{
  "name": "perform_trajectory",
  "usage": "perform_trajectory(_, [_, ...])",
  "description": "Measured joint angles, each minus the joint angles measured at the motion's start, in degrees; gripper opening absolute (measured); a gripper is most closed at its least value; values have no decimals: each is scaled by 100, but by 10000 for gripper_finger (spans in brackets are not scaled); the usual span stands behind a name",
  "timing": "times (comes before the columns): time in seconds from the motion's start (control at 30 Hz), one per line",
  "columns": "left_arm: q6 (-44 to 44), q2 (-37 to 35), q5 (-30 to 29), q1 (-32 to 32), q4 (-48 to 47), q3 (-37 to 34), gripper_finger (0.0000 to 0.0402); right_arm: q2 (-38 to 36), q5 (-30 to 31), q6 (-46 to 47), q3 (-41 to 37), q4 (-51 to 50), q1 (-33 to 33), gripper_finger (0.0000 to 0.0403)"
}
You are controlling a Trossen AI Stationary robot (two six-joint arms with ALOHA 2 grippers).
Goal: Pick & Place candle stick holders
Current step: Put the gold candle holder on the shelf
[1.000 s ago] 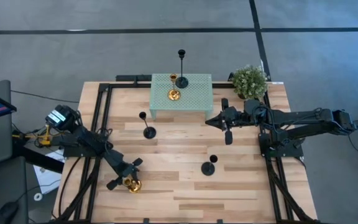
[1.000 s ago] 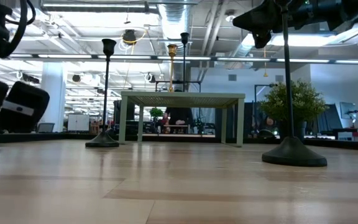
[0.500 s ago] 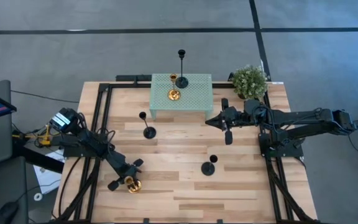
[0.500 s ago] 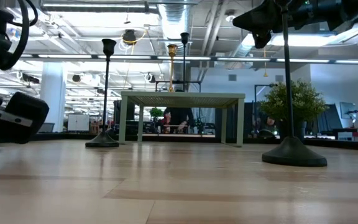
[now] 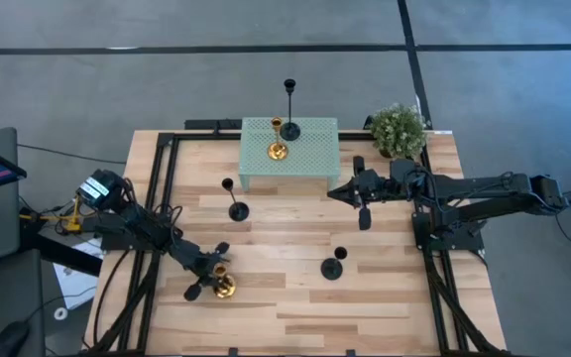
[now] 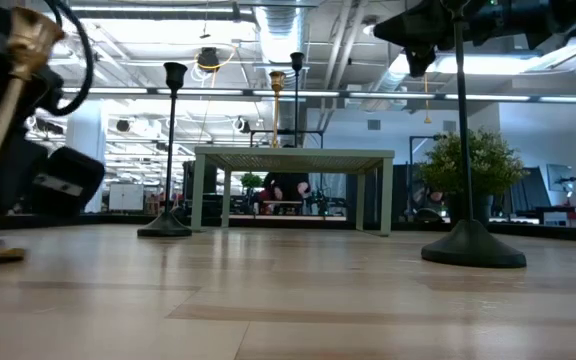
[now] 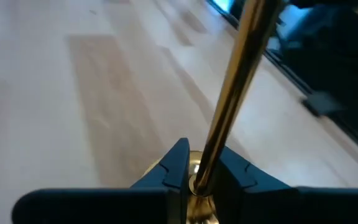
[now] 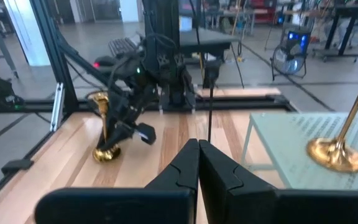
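Gold candle holder [image 5: 225, 288]; pale green mesh stand [image 5: 305, 159]; black stems [image 5: 232, 201]

The table [image 5: 295, 297] is pale wood in planks, smooth with a light sheen. The gold candle holder [image 7: 229, 99] near the left arm is polished metal, bright and reflective; a second gold holder [image 8: 337, 149] looks equally glossy. The black candle holders [image 5: 333, 266] have a matt dark finish. The small raised stand [image 5: 305, 159] is pale green with a fine perforated top. The gripper fingers [image 8: 182, 171] look like matt dark plastic.
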Motion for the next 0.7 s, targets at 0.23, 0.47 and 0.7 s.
perform_trajectory(0.23, [66, -851, -73, 465, -31, 270, 40, -114, -2, -171, 0, 114, 0, 1])
perform_trajectory(0.47, [-322, -1731, -23, 923, -1638, 814, 40, -262, -2, -213, 0, 97, 0, 1])
perform_trajectory(0.7, [-322, -1911, -51, 1270, -3494, 1971, 40, -319, -19, -214, 4, -44, 0, 1])
